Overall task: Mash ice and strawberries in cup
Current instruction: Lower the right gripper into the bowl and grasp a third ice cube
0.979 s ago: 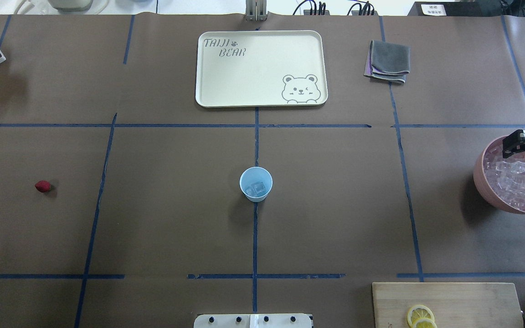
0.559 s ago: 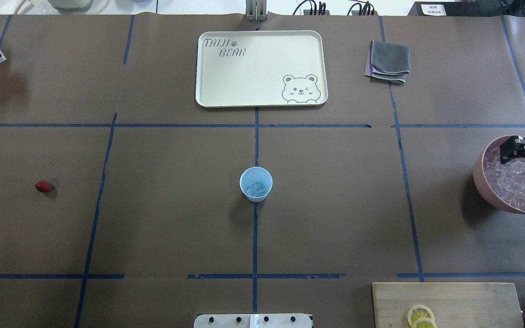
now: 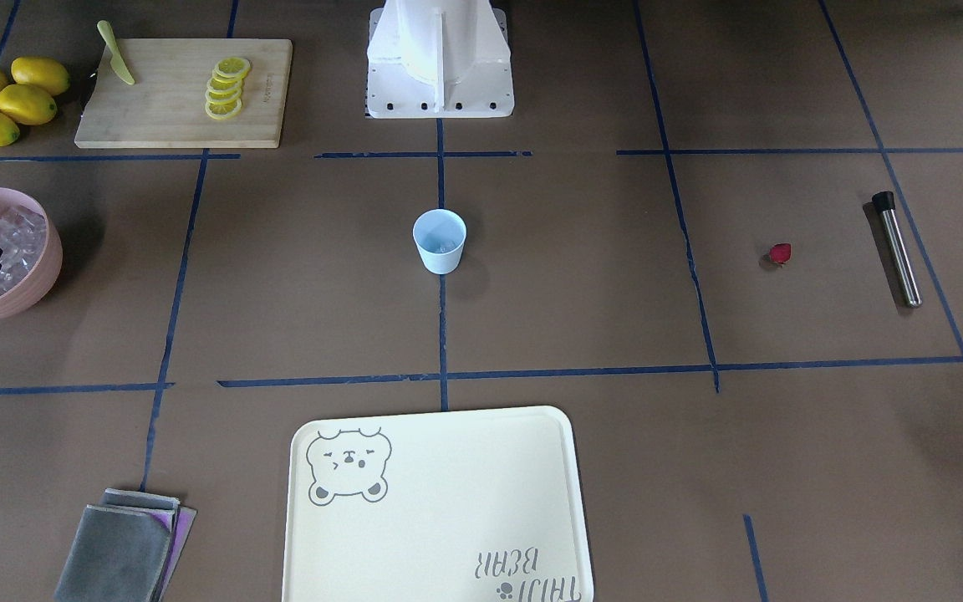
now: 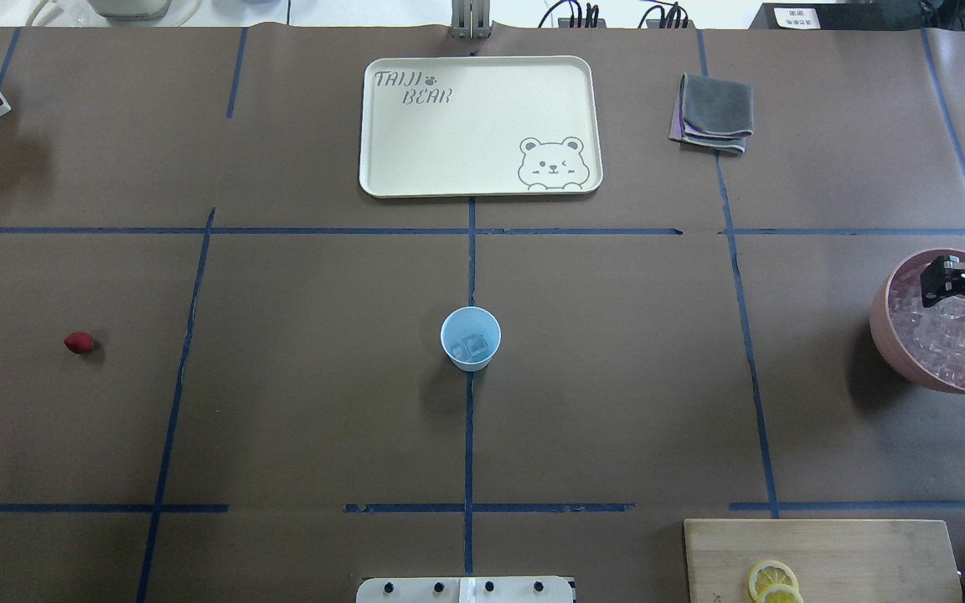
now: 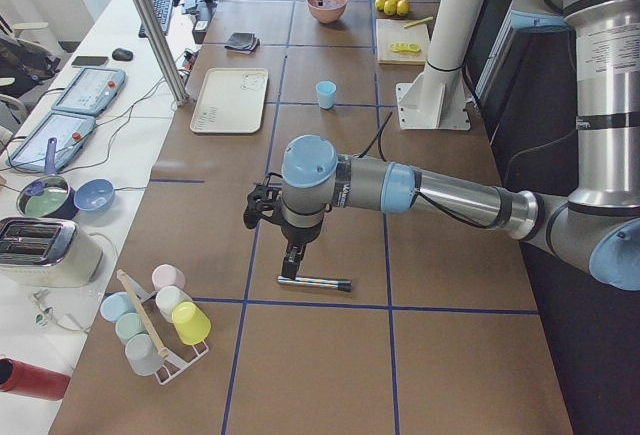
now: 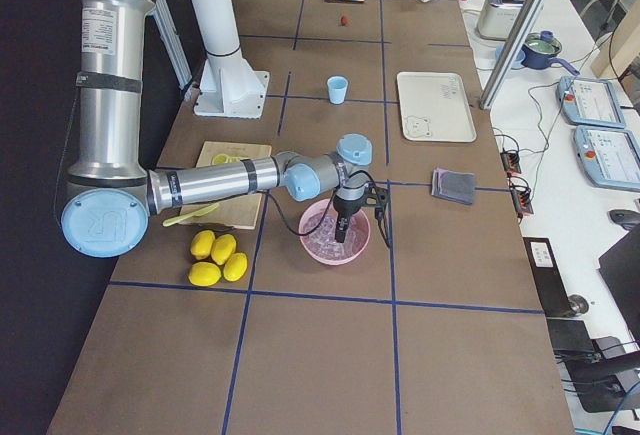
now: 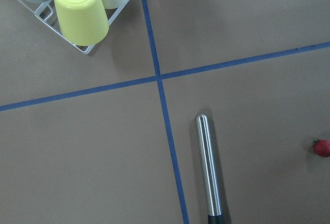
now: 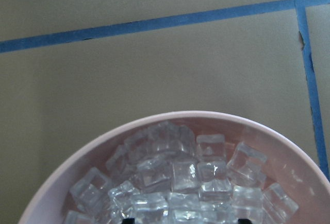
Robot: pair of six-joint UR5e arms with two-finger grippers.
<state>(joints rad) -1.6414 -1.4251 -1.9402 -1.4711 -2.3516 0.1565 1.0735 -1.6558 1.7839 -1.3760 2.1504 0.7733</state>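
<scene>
Overhead exterior view. Cup (image 4: 470,337): pale blue tapered plastic, upright at the middle of the brown counter (image 4: 616,377), with glassy ice (image 4: 473,345) cubes inside. Strawberry (image 4: 78,342): 1 small dark red piece, lying well apart on the robot's left, near a smooth steel rod (image 3: 897,249). Pink bowl (image 4: 880,322): round and heaped with clear cubes. Right tool (image 4: 962,286): above those cubes, fingers parted. Left tool (image 5: 262,205): over the rod, state cannot be told.
</scene>
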